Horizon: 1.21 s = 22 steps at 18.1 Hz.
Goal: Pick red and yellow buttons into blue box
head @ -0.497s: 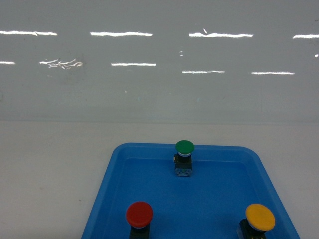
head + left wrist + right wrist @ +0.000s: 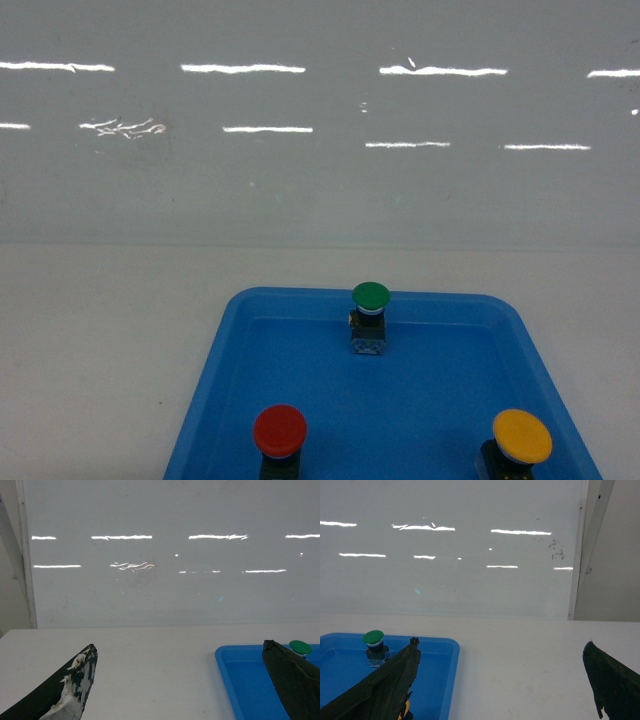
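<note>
Shallow blue tray (image 2: 215,400) on white table (image 2: 90,330); deep blue box not in view. Left gripper (image 2: 180,690) and right gripper (image 2: 500,685) spread, empty. Red button (image 2: 279,431) and yellow button (image 2: 521,437) upright at near edge. Judged light, rigid, smooth-capped; best pinched across black body.

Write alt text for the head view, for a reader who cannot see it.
A shallow blue tray on a white table holds three upright push buttons: green at the back, red front left, yellow front right. No gripper shows; a glossy white wall stands behind.
</note>
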Tool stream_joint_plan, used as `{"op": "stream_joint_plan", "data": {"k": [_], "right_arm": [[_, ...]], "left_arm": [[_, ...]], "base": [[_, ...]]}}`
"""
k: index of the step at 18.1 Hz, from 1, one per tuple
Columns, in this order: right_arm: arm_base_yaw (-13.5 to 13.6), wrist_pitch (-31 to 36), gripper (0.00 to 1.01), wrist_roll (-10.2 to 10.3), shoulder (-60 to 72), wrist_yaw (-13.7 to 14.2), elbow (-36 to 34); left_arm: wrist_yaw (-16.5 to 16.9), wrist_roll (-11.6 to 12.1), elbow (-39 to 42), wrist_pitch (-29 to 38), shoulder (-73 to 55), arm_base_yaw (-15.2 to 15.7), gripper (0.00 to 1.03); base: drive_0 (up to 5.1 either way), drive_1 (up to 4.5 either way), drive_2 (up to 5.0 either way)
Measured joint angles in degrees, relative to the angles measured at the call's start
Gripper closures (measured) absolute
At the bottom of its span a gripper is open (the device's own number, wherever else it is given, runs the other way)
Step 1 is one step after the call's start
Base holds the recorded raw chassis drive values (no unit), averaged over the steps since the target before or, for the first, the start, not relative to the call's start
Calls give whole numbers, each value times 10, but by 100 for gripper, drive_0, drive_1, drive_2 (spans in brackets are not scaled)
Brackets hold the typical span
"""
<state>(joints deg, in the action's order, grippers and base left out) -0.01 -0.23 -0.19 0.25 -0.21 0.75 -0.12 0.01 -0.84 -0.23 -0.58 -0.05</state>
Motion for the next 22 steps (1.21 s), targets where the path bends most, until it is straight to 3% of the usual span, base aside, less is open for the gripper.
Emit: {"op": "stream_joint_plan", "data": {"k": [15, 19, 20, 22], "right_arm": [[0, 12, 3, -1, 5, -2, 0], [6, 96, 3, -14, 72, -2, -1], [41, 196, 3, -22, 182, 12, -1], [77, 321, 3, -30, 337, 17, 2]], "left_arm": [[-1, 4, 1, 20, -2, -3, 5], [-14, 5, 3, 101, -70, -17, 5], [-26, 10, 2, 225, -194, -29, 5], [-31, 23, -3, 333, -346, -58, 5]], "base": [[0, 0, 0], [0, 0, 0], [0, 0, 0], [0, 0, 0]]}}
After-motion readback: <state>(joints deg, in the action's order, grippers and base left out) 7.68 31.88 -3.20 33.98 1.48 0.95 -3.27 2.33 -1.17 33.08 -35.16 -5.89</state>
